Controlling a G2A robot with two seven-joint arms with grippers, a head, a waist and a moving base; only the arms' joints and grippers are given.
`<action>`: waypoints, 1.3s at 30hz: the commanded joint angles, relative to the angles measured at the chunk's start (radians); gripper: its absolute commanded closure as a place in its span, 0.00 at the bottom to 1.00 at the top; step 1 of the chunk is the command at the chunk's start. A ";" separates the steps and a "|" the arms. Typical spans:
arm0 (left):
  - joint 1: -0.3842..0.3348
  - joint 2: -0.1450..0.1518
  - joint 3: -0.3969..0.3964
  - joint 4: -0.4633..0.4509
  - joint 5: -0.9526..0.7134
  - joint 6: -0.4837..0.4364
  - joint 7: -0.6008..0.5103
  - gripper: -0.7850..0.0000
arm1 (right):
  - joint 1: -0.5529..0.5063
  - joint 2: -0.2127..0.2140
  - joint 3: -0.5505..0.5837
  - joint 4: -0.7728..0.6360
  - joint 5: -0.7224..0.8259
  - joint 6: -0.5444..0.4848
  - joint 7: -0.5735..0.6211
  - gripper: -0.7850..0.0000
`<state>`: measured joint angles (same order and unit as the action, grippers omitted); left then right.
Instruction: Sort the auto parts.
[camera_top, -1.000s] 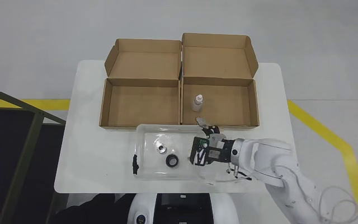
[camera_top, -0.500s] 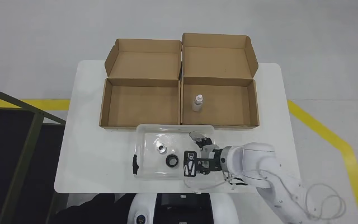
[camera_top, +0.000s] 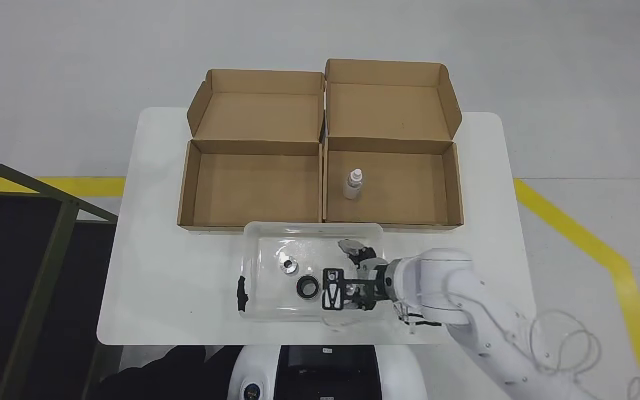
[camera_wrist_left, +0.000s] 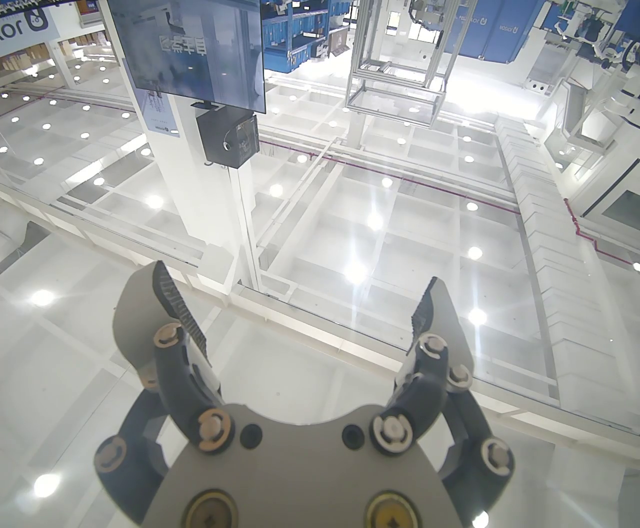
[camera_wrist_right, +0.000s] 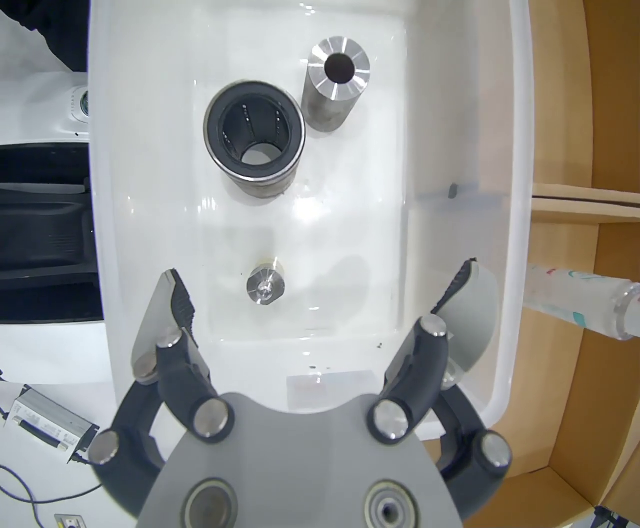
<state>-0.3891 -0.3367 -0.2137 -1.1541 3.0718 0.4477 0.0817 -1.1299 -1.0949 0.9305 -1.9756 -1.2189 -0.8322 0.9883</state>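
Note:
A clear white tray (camera_top: 265, 235) (camera_wrist_right: 515, 200) at the table's front holds three metal parts. These are a black-rimmed cylindrical bearing (camera_top: 308, 288) (camera_wrist_right: 255, 140), a silver sleeve with a centre hole (camera_top: 287, 265) (camera_wrist_right: 336, 85) and a small silver stud (camera_wrist_right: 265, 287). My right gripper (camera_top: 338, 273) (camera_wrist_right: 320, 280) hangs open above the tray, and the stud lies just beyond the gap between its fingers. The bearing and sleeve stand farther along the tray. My left gripper (camera_wrist_left: 297, 305) is open, holds nothing and points up at the ceiling.
Two open cardboard boxes sit behind the tray. The left box (camera_top: 250, 188) is bare, and the right box (camera_top: 410, 190) (camera_wrist_right: 565, 100) holds a small white bottle (camera_top: 353, 182) (camera_wrist_right: 575, 300). A small black piece (camera_top: 241, 292) sits at the tray's left end.
My right gripper has lowered over the right part of the tray toward the parts, staying open. The parts have not moved.

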 joint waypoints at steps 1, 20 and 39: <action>0.000 0.000 0.000 0.000 0.000 0.000 0.000 0.00 | 0.008 0.001 -0.011 0.010 0.001 0.007 0.007 0.00; 0.000 0.000 0.000 0.000 0.000 0.000 0.000 0.00 | 0.107 0.011 -0.142 0.112 0.026 0.062 0.062 0.51; 0.000 0.000 0.000 0.000 0.000 0.000 0.000 0.00 | 0.196 0.055 -0.235 0.064 0.122 0.104 0.103 1.00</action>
<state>-0.3891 -0.3367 -0.2137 -1.1541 3.0718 0.4477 0.0817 -0.9350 -1.0423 0.6936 -1.9024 -1.0996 -0.7304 1.0896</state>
